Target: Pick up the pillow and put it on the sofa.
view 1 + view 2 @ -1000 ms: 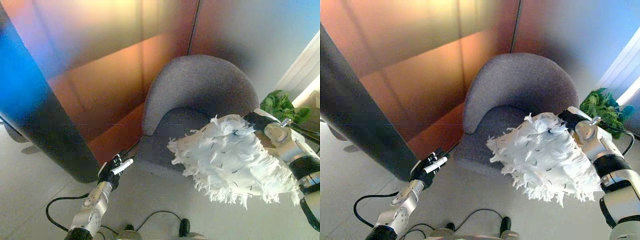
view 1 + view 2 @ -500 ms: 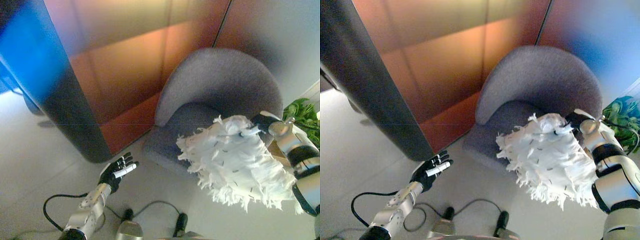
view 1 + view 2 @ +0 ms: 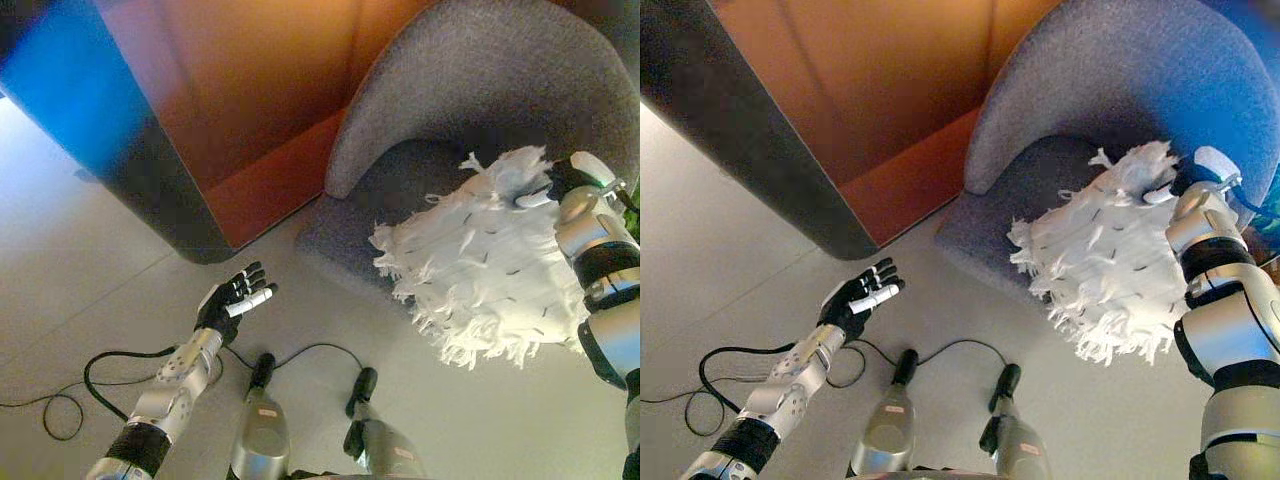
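Left eye view showed the white fluffy pillow held up in the air, over the front edge of the grey sofa seat. The right hand was at its top corner, fingers opening. Part of the pillow hung out past the seat edge, above the floor. The left hand was held low over the floor, fingers spread and holding nothing. An orange wall stood just left of the sofa.
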`<state>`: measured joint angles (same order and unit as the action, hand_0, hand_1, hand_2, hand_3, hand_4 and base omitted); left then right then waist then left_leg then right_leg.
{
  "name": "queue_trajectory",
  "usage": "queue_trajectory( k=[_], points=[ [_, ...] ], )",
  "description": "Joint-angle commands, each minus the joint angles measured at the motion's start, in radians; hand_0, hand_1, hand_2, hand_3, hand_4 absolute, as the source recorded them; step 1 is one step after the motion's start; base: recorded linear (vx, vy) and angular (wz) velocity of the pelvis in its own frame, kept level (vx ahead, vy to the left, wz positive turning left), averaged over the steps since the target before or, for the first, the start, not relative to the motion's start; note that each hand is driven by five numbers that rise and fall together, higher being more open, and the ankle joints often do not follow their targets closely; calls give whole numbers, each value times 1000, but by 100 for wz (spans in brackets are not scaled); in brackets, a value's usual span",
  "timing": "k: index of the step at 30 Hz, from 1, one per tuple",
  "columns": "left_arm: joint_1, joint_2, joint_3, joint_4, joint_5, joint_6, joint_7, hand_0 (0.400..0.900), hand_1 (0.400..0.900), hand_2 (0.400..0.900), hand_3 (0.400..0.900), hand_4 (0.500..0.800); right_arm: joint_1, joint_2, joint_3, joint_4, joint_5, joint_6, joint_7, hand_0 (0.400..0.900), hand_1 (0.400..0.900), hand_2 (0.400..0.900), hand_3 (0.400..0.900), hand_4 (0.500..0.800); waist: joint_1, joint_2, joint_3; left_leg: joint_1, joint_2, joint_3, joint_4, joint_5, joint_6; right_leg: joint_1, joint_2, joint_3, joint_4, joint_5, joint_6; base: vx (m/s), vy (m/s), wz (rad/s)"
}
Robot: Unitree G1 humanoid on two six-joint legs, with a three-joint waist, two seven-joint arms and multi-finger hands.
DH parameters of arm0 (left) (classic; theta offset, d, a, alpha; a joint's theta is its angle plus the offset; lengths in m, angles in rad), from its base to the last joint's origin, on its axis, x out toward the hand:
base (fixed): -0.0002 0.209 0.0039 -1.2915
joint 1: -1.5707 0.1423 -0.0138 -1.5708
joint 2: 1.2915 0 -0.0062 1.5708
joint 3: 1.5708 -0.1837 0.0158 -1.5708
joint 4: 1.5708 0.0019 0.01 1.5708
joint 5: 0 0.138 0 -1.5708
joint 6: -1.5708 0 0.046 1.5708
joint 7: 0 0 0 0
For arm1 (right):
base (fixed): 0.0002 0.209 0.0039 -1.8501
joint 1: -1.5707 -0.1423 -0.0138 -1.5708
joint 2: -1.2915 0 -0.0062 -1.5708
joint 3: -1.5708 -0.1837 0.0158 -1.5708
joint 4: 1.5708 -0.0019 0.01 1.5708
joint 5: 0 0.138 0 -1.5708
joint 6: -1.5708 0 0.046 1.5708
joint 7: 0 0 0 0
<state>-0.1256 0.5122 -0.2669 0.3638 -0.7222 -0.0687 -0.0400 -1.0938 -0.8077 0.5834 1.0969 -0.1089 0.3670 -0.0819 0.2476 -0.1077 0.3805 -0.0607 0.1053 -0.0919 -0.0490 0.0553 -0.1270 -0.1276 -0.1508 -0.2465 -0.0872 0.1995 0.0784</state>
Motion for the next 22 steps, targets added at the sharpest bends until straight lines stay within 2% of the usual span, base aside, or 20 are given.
queue_trajectory(
  k=[1,13,22],
  points=[
    [-67,24,-51,-134,-24,-99,-8,900,900,900,900,800,-186,-133,96,7,-64,6,-83,900,900,900,900,800,-8,24,-60,-29,1,9,-38,32,27,104,-48,-8,4,-38,116,35,40,1],
    [-23,15,-29,-132,-20,-70,-21,900,900,900,900,800,-149,-157,63,3,-96,-18,-77,900,900,900,900,800,-20,21,-118,27,2,33,-38,14,23,148,-58,-6,2,-46,121,41,20,-1],
    [32,-4,-20,-130,-11,-43,-21,900,900,900,900,800,-34,-182,-17,-68,-99,-48,-78,900,900,900,900,800,-34,11,-186,79,3,55,-38,-3,20,195,-69,-9,0,-57,128,64,25,-3]
  ],
)
